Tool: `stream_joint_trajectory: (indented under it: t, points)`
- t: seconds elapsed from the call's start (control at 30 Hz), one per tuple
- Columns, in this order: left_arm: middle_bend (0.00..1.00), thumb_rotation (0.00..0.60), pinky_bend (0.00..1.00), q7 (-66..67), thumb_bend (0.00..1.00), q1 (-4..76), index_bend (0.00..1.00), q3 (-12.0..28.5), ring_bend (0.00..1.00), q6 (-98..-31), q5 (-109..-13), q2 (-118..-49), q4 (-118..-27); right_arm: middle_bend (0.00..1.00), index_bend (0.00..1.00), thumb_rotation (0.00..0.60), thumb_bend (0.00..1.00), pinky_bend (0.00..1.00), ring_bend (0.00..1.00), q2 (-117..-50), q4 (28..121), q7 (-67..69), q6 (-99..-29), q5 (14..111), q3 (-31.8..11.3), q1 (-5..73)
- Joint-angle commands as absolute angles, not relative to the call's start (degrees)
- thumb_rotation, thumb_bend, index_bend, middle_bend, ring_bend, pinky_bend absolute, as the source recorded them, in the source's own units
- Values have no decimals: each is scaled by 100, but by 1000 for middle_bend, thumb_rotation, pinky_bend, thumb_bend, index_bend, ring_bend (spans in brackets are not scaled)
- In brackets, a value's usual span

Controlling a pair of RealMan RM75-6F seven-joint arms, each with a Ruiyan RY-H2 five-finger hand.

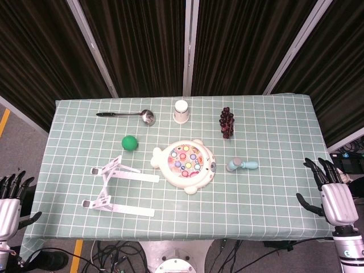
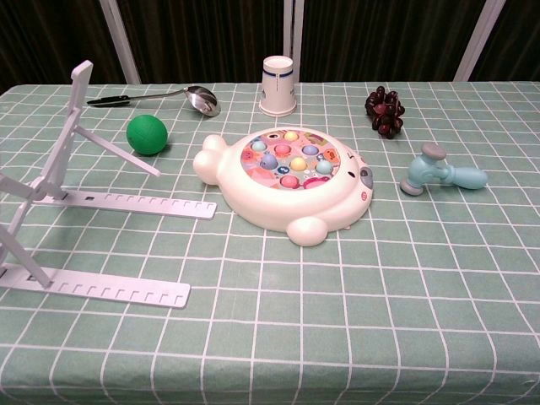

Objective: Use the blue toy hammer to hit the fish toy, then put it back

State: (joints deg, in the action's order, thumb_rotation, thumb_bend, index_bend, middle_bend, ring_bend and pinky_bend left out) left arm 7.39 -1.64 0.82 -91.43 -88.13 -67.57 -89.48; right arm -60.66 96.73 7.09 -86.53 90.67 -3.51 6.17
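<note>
The blue toy hammer (image 1: 242, 165) (image 2: 440, 173) lies on the table just right of the fish toy, head toward the fish, handle pointing right. The white fish toy (image 1: 185, 164) (image 2: 287, 183) with coloured buttons sits mid-table. My right hand (image 1: 333, 196) hovers off the table's right edge, fingers spread, holding nothing, well right of the hammer. My left hand (image 1: 10, 200) is off the left edge near the front corner, fingers apart and empty. Neither hand shows in the chest view.
A white folding stand (image 1: 116, 189) (image 2: 76, 194) lies front left. A green ball (image 1: 129, 143) (image 2: 147, 134), a metal ladle (image 1: 128, 115) (image 2: 160, 95), an upturned white cup (image 1: 181, 111) (image 2: 279, 85) and a dark grape bunch (image 1: 227, 122) (image 2: 385, 111) sit behind the fish.
</note>
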Motion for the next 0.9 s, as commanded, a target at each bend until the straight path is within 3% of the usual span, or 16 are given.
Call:
stream_joint_trajectory:
  t: [0.03, 0.3, 0.57, 0.9]
  points:
    - [51, 600, 0, 738, 0, -163, 157, 77, 0, -9139, -8816, -6760, -8950, 192, 21, 600, 186, 60, 13, -6069, 9673, 703, -8622, 9061, -346, 629]
    - [51, 600, 0, 748, 0, -179, 156, 71, 0, -9159, -8813, -6753, -8971, 192, 21, 600, 179, 63, 13, -6089, 9694, 682, -8421, 9114, -324, 750]
    - [51, 600, 0, 679, 0, -196, 156, 54, 0, -9160, -8810, -6797, -8919, 190, 32, 600, 64, 100, 18, -6388, 9743, 423, -6884, 8487, -633, 1688]
    - [51, 600, 0, 540, 0, -192, 157, 39, 0, -9083, -8762, -6859, -8784, 241, 106, 600, 139, 134, 56, -7223, 8872, -33, -5221, 7391, -1106, 2916]
